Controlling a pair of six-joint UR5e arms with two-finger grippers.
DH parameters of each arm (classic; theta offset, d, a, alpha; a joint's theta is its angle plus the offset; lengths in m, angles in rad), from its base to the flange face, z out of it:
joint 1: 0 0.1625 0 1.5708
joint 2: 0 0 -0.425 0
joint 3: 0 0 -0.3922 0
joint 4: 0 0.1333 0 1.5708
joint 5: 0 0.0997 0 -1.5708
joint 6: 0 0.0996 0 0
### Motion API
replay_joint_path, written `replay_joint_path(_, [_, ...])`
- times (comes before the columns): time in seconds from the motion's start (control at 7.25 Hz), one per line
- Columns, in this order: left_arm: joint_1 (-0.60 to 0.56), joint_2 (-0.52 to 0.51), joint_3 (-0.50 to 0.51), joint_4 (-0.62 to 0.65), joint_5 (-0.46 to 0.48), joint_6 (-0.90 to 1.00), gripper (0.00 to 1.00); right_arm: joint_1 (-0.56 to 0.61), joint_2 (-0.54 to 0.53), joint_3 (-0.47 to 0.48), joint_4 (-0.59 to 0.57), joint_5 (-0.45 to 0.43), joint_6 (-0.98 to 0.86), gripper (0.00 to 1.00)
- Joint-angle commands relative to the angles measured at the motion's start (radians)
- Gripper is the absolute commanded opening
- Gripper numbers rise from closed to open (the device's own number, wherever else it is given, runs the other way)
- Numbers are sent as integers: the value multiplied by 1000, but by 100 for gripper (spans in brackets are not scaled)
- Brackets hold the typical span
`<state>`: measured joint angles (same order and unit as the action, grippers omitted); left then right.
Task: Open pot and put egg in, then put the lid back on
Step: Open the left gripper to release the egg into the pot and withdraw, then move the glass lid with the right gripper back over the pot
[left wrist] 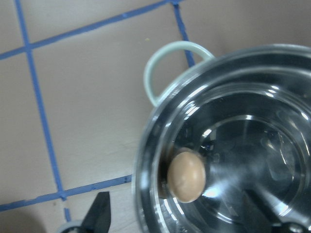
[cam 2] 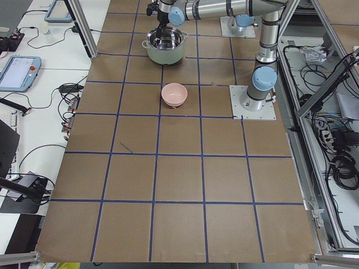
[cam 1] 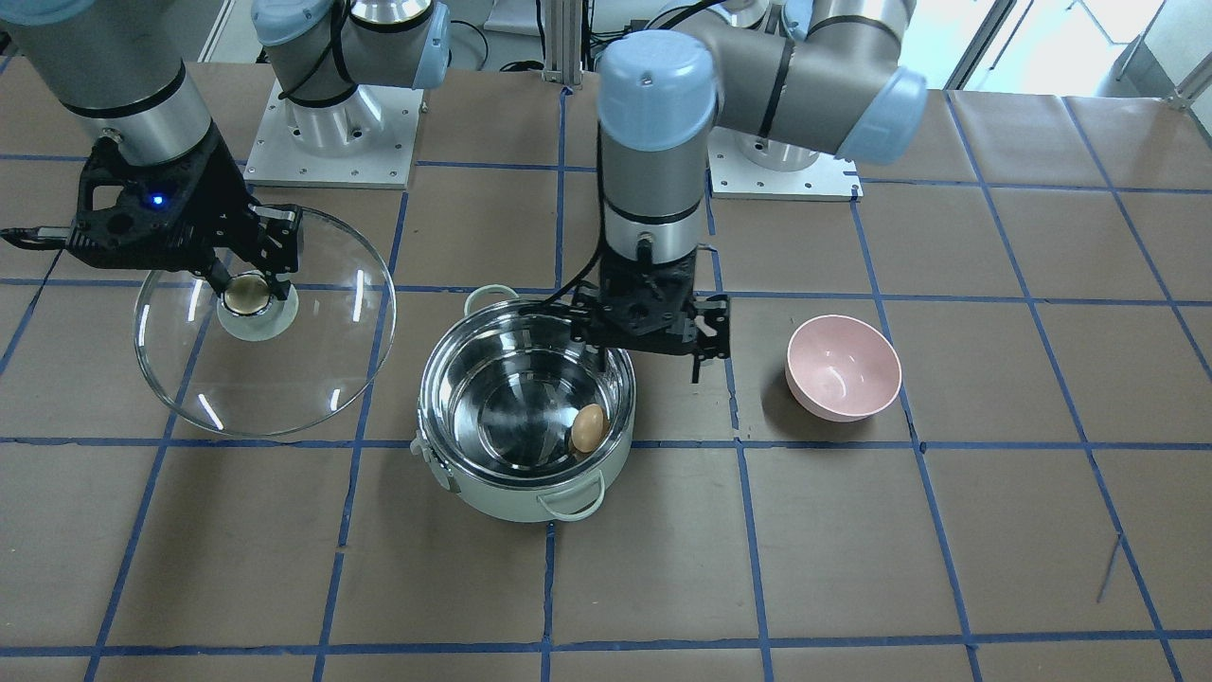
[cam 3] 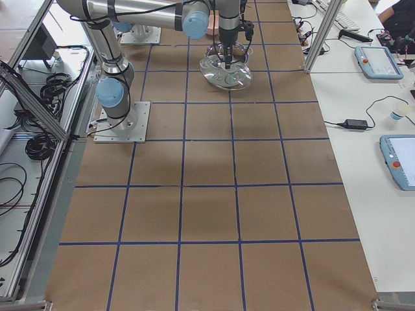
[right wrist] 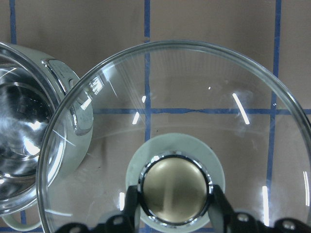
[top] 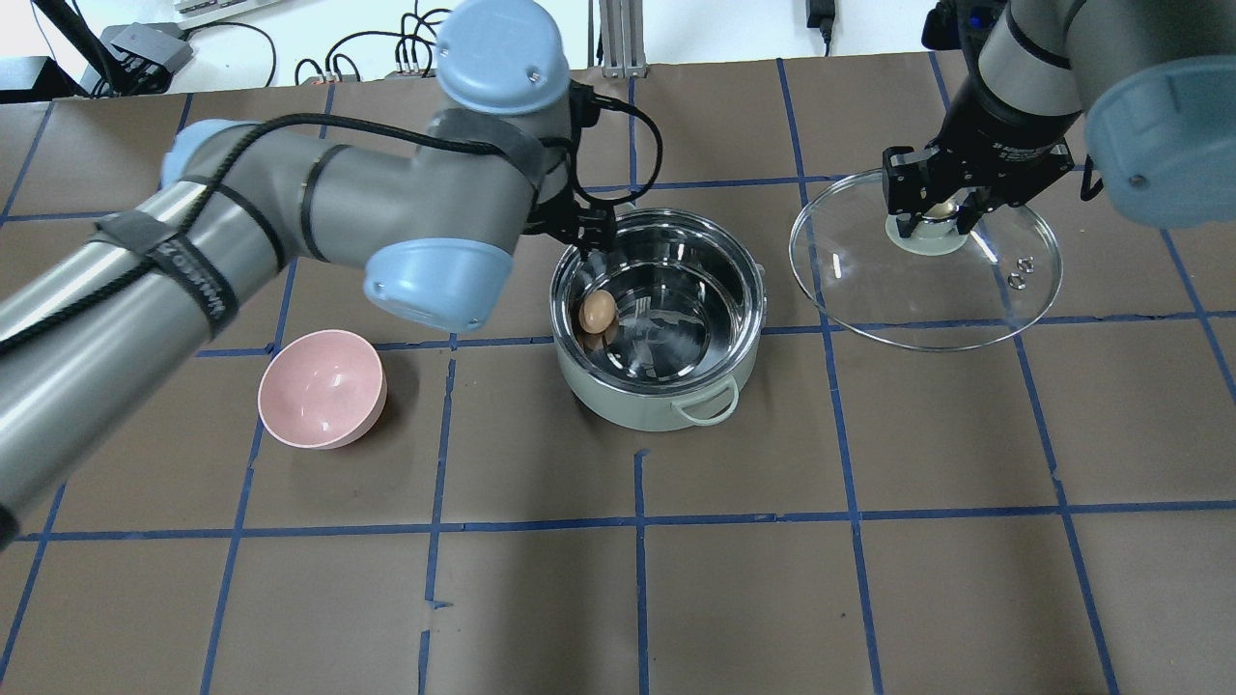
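Against pot (top: 632, 403) wall: egg (top: 598, 311) | lid (top: 922, 290) beside pot, edges apart

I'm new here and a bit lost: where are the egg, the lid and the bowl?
Egg (cam 1: 588, 428), front-facing view, middle of its shell.
Lid (cam 1: 272, 325), front-facing view, its pale green base.
Bowl (cam 1: 843, 367), front-facing view, its inner wall.
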<state>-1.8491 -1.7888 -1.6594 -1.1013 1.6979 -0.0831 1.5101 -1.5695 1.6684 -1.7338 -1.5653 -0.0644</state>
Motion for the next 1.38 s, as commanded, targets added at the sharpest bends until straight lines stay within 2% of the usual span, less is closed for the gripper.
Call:
replay_joint_path(0.0, [159,122,-5,-176,-44,31,99,28,-4,-7,-6,25,41,39])
replay_joint_path(0.28, [294,222,26,-335,-112,31,100,124,-3,-7,-18,30,192,39])
replay_joint_path(0.55, [353,304,50,-448,-115,31,100,258,41,-7,-120,30,360,38])
replay_joint_path(0.69, [373,296,117,-588,-115,37,100,309,61,-6,-174,30,394,38])
replay_joint_path(0.97, [372,256,197,-635,-113,39,100,355,129,-6,-284,33,414,38])
replay_joint_path(1.24, [370,278,185,-666,-118,40,100,377,169,-2,-332,33,413,37])
